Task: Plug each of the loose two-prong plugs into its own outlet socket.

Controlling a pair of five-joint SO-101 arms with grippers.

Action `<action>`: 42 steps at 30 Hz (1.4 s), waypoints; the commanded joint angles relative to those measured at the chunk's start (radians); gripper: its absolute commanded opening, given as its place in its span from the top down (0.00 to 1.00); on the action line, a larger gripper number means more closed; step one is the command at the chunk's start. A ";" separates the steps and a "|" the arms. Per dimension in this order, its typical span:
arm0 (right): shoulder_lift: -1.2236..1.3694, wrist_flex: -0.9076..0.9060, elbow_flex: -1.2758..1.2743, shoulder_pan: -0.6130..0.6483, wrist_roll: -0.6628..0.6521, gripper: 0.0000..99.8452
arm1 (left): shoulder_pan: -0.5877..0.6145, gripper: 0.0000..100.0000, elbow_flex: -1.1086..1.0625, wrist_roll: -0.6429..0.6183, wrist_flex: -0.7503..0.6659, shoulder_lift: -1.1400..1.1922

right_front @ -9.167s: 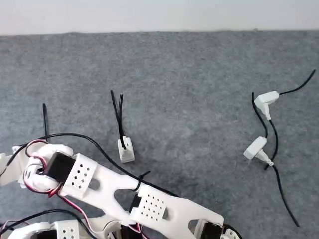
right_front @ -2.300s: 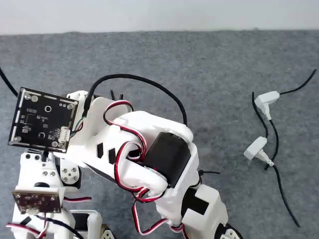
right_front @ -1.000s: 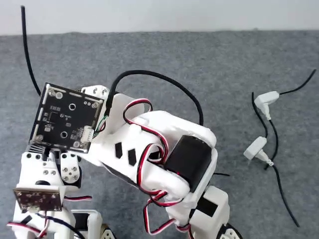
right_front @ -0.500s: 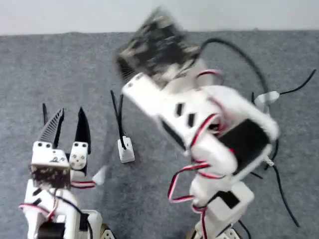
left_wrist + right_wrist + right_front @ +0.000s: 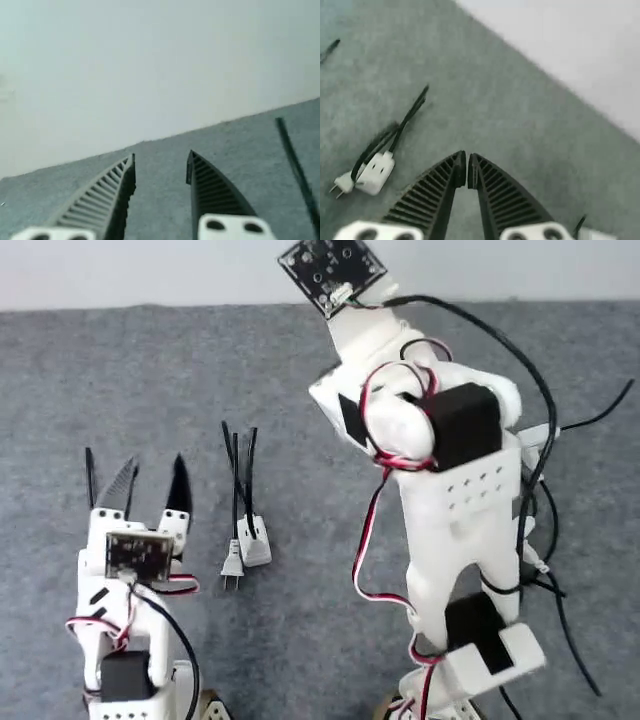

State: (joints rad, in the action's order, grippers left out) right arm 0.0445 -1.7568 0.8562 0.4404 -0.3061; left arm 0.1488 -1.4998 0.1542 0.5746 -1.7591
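Since the first frame both arms unfolded from in front of the outlet socket [image 5: 254, 540]: the right arm [image 5: 450, 490] swung up and off to the socket's right, the left gripper [image 5: 152, 475] rose to its left with jaws spread, and a two-prong plug [image 5: 231, 568] appeared just beside the socket's left edge.

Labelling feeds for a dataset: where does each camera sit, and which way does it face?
High view: fixed above, looking down on the mat; shows left arm, right arm and the open left tool.
Left wrist view: on the left arm, facing across the mat to the wall; its own tool shows.
Right wrist view: on the right arm, angled down at the mat; right tool shows, tips together.
Shared: high and right wrist views both show the socket and plug.
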 commanded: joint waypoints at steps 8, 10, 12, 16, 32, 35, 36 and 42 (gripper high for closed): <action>-0.061 0.166 -0.512 0.352 0.206 0.99 | 0.321 0.84 0.036 0.031 0.144 0.000; -0.058 0.196 -0.517 0.429 0.233 0.99 | 0.385 0.84 0.101 0.018 0.244 -0.003; -0.050 0.222 -0.522 0.493 0.241 0.99 | 0.459 0.84 0.179 -0.017 0.342 -0.005; -0.013 0.286 -0.582 0.579 0.241 0.99 | 0.560 0.84 0.306 -0.055 0.485 -0.005; 0.234 0.498 -0.694 0.596 0.239 0.99 | 0.802 0.84 0.191 -0.138 0.396 -0.006; 0.252 0.499 -0.695 0.596 0.244 0.99 | 0.802 0.84 0.173 -0.140 0.397 -0.006; 0.263 0.499 -0.695 0.596 0.245 0.99 | 0.802 0.84 0.162 -0.141 0.393 -0.006; 0.354 0.552 -0.694 0.598 0.311 0.99 | 0.802 0.84 0.134 -0.173 0.368 -0.006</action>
State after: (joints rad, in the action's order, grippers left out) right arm 0.3897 -1.2382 0.1534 1.0311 -0.0315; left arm 0.9467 -1.3725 0.0008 0.9735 -1.7591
